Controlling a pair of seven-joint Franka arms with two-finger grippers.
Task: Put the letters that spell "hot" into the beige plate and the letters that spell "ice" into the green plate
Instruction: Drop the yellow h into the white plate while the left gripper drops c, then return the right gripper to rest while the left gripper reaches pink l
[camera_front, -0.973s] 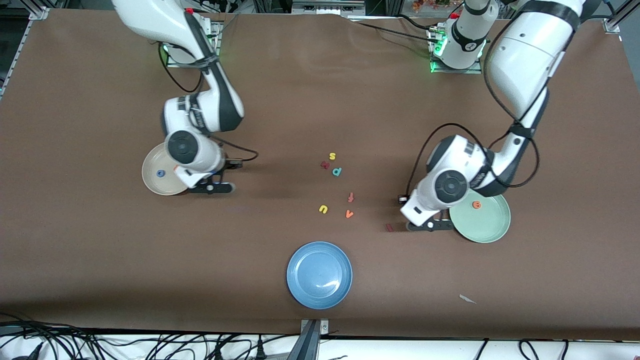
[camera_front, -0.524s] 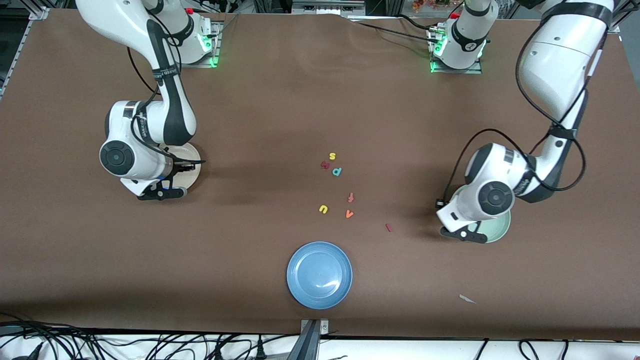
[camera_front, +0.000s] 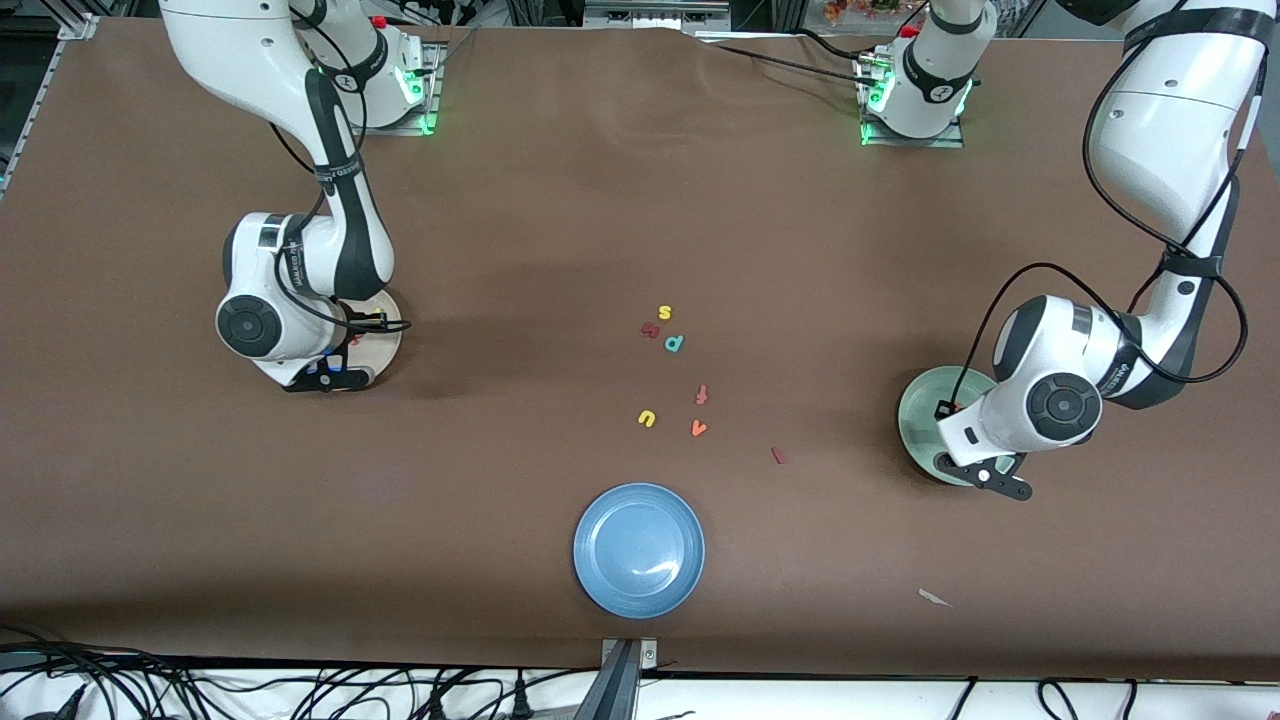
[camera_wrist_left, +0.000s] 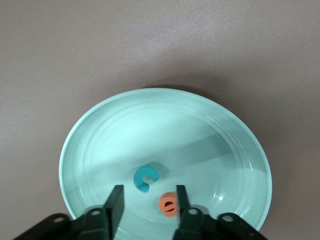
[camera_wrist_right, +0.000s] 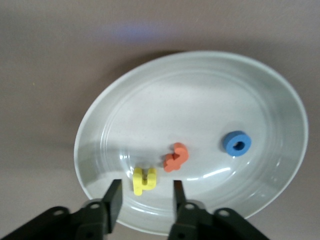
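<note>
Blue is the plate (camera_front: 639, 550) nearest the front camera, and everything else can be placed from it. Just farther than it, toward the left arm's end, the dark red i (camera_front: 778, 456) lies alone on the brown table (camera_front: 560, 220). Farther again sit the yellow u (camera_front: 647, 418) and orange v (camera_front: 699, 429), then the red-orange f (camera_front: 702, 395), and farther still the teal p (camera_front: 675, 343), a dark red letter (camera_front: 650, 329) and the yellow s (camera_front: 664, 313) close together.

Well toward the left arm's end from the blue plate is the green plate (camera_front: 918, 415). The left gripper (camera_wrist_left: 147, 200) hangs over it with its fingers (camera_wrist_left: 115, 202) spread apart and nothing between them. In the left wrist view the teal c (camera_wrist_left: 146, 178) and the orange e (camera_wrist_left: 169, 205) lie near each other in that plate, the e close by one fingertip.

Well toward the right arm's end, and farther from the camera than the blue plate, is the beige plate (camera_front: 385, 345). The right gripper (camera_wrist_right: 144, 195) hangs over it, fingers (camera_wrist_right: 114, 196) likewise apart and empty. In the right wrist view the yellow h (camera_wrist_right: 144, 180) and orange t (camera_wrist_right: 175, 157) lie beside each other in the plate, with the blue o (camera_wrist_right: 236, 143) apart from them.
</note>
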